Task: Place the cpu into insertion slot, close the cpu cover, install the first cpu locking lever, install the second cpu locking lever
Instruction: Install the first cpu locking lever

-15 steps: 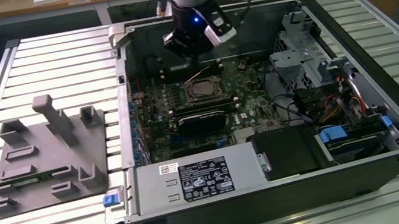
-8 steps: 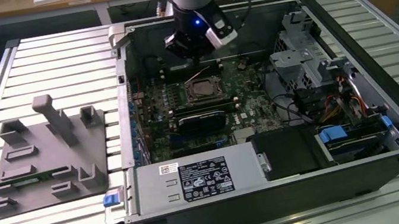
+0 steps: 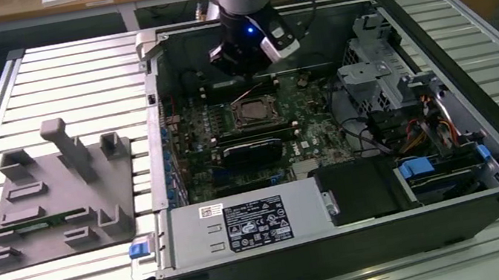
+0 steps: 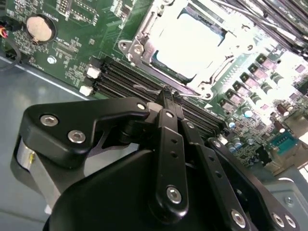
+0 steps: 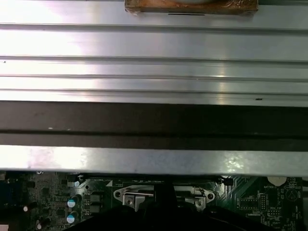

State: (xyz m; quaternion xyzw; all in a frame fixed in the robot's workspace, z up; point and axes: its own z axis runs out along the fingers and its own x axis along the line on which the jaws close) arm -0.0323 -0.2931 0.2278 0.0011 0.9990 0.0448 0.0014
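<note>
Gripper (image 4: 167,95) jaws closed, nothing visibly held, tips just beside the cpu cover (image 4: 141,37) lying over the cpu (image 4: 192,43). Risk: slipping tips gouge the green board (image 4: 67,53).

Exterior view high, wrist views near motherboard (image 4: 72,53)

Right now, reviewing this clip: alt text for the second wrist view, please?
The shut black gripper hangs over the green motherboard beside the insertion slot, where the cpu lies bright inside the silvery cpu cover. Long black slots run between them.
</note>
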